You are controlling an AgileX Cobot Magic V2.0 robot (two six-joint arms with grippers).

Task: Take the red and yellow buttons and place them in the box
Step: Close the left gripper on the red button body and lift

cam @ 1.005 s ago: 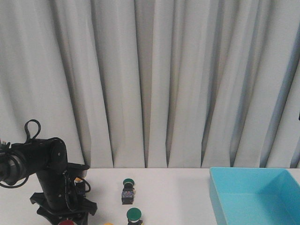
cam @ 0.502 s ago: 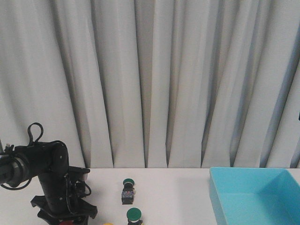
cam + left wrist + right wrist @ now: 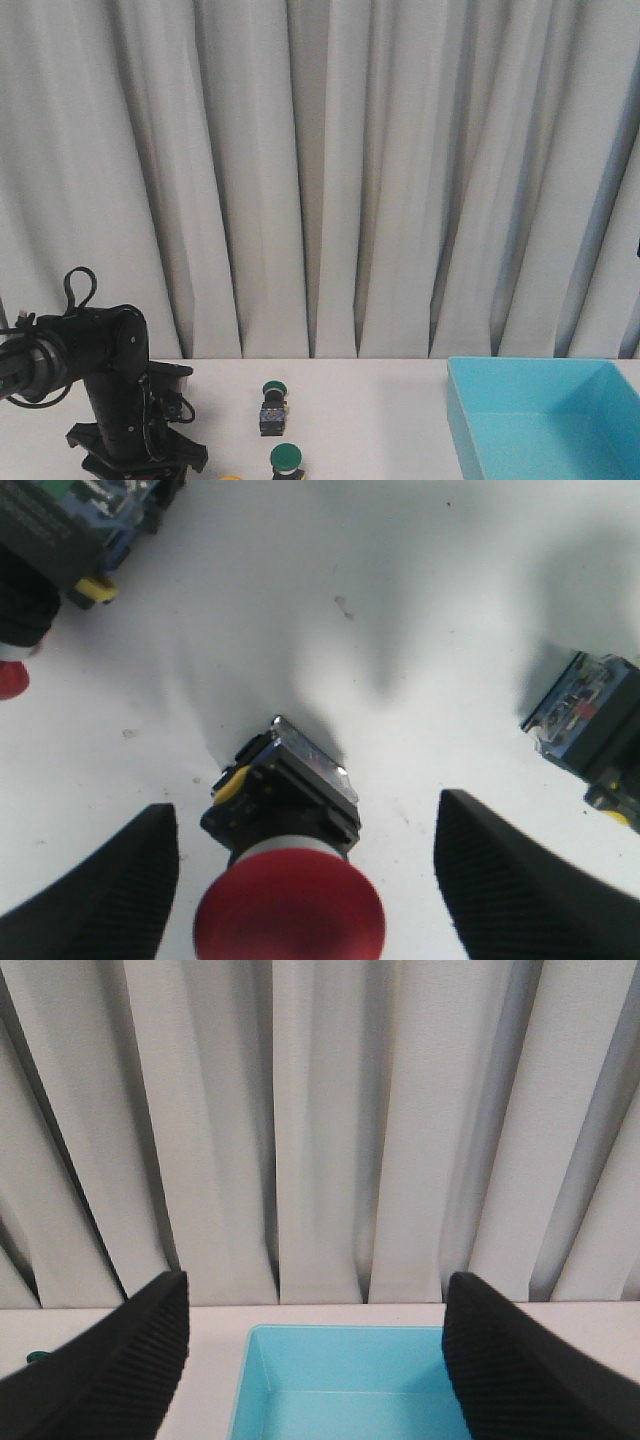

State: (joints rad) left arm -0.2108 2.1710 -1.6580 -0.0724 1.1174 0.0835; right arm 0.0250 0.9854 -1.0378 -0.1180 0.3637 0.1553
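Over the table's left side, our left gripper (image 3: pixel 300 880) has sunk lower since a second ago, jaws wide, straddling a red button (image 3: pixel 289 915) untouched; right gripper (image 3: pixel 315 1360) gapes above the box (image 3: pixel 350 1385).

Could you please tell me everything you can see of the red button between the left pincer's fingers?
The red button has a round, domed, glossy red cap on a dark block body with a pale ring under the cap, a metal edge and a small yellow tab. It stands upright on the white table, cap toward the wrist camera. It sits between the open fingers of the left pincer, a gap showing on each side. Nothing else touches it.
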